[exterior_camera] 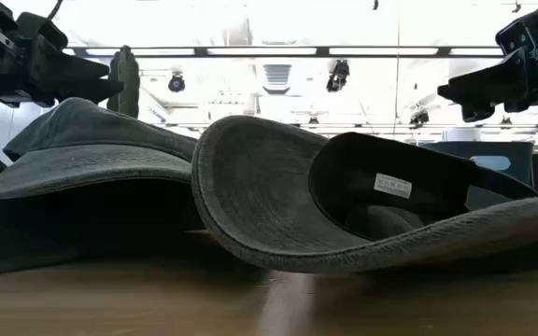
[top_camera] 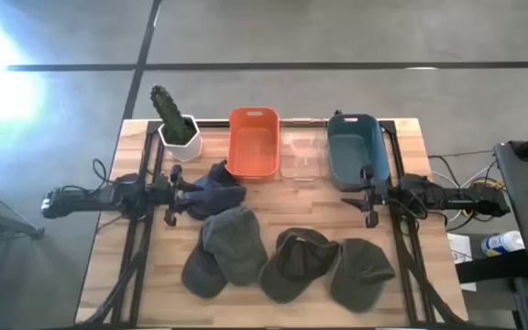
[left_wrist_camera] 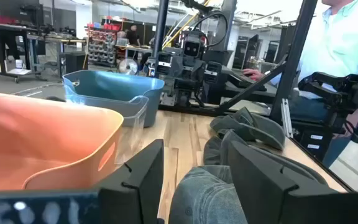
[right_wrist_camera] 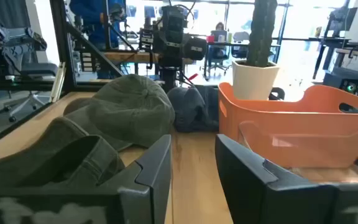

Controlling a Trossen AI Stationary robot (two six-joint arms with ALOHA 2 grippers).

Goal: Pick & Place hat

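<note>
A dark blue denim hat (top_camera: 214,192) lies on the table in front of the orange bin (top_camera: 253,142). My left gripper (top_camera: 189,194) comes at it level from the table's left and is open, with nothing between its fingers. Three olive hats lie along the near side: one (top_camera: 227,246) next to the blue hat, one upside down (top_camera: 296,264) in the middle, one (top_camera: 360,270) on the right. My right gripper (top_camera: 348,191) hovers open at the right, in front of the blue bin (top_camera: 356,151), with nothing between its fingers (right_wrist_camera: 160,162). My left gripper has its two fingers (left_wrist_camera: 138,177) above the blue hat, level, coming from the table's left. The hat rests on the table. Neither finger touches the cloth.
A clear bin (top_camera: 302,154) stands between the orange and blue bins along the far edge. A cactus in a white pot (top_camera: 177,128) stands at the far left. The olive hats (exterior_camera: 344,205) fill the near middle. Bare wood shows at the near left and right corners.
</note>
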